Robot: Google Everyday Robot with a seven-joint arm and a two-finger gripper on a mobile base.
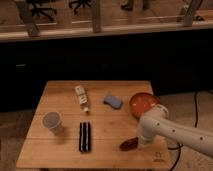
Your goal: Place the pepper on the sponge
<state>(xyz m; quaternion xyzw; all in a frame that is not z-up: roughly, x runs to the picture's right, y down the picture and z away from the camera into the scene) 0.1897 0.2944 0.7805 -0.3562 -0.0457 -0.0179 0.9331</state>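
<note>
A pale wooden desk (60,155) of smooth planks is seen from above. The sponge (113,101), a small light-blue pad with wavy, pinched sides, lies flat near the desk's middle. The pepper (128,145), small, glossy and dark red-brown, is well apart from the sponge, nearer the camera and slightly to its right. Its long axis runs roughly left to right, with its free left end tipped a little toward the camera.

The pincer (136,143) ends a smooth white arm and sits at the pepper's right end, on the same side of the sponge. Whether it is open or gripping the pepper cannot be told.

A round orange-red bowl (142,104) sits just right of the sponge. A black ridged rectangular block (85,136) lies left of the sponge and nearer the camera.
</note>
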